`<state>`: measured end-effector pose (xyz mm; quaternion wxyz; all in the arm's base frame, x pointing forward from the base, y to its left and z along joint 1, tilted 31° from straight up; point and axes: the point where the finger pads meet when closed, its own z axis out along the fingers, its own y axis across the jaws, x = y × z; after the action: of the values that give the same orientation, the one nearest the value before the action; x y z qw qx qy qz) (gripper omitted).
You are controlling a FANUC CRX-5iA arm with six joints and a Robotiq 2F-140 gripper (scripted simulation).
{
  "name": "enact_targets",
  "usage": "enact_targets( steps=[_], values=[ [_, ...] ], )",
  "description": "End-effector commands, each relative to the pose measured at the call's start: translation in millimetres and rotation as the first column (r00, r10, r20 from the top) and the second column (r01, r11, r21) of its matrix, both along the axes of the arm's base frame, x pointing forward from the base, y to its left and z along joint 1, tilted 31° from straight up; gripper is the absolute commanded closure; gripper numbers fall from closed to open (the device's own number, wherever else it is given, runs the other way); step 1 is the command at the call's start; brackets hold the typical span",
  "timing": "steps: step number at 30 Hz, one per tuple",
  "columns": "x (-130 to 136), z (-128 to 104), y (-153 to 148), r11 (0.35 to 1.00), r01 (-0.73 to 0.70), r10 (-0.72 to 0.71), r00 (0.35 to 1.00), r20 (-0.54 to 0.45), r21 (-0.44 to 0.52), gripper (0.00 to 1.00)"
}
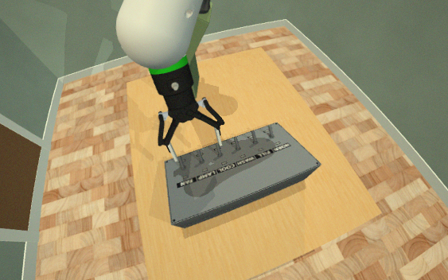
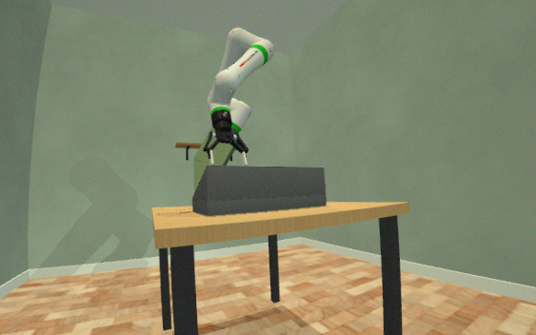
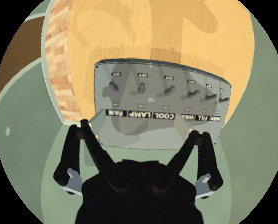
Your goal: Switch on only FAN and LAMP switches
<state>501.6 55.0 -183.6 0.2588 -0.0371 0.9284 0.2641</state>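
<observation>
A grey console [image 1: 238, 175] sits on the wooden table with a row of several toggle levers along its far edge and black labels below them. The FAN label [image 1: 185, 183] is at the left end, with the FAN lever [image 1: 183, 163] behind it. The LAMP label [image 1: 207, 175] and LAMP lever [image 1: 200, 157] are next to it. My gripper [image 1: 196, 149] is open and empty, fingers pointing down just above the left end of the lever row. One fingertip is by the FAN lever and the other near the third lever. In the wrist view the console [image 3: 162, 103] lies ahead between my fingers.
The other levers and labels, COOL [image 1: 227, 167], WASH, FILL and WORK, run to the right. In the side view the console [image 2: 260, 188] hides its levers and stands near the table's left edge. A green pedestal [image 2: 208, 162] stands behind the table.
</observation>
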Motion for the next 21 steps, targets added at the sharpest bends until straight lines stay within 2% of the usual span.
enact_targets(
  steps=[1, 15, 21],
  values=[
    [0, 0, 0, 1.0, 0.0, 0.0, 1.0, 0.0, 0.0, 0.0],
    [-3, 6, 11, 1.0, 0.0, 0.0, 1.0, 0.0, 0.0, 0.0],
    [-7, 16, 29, 1.0, 0.0, 0.0, 1.0, 0.0, 0.0, 0.0]
  ],
)
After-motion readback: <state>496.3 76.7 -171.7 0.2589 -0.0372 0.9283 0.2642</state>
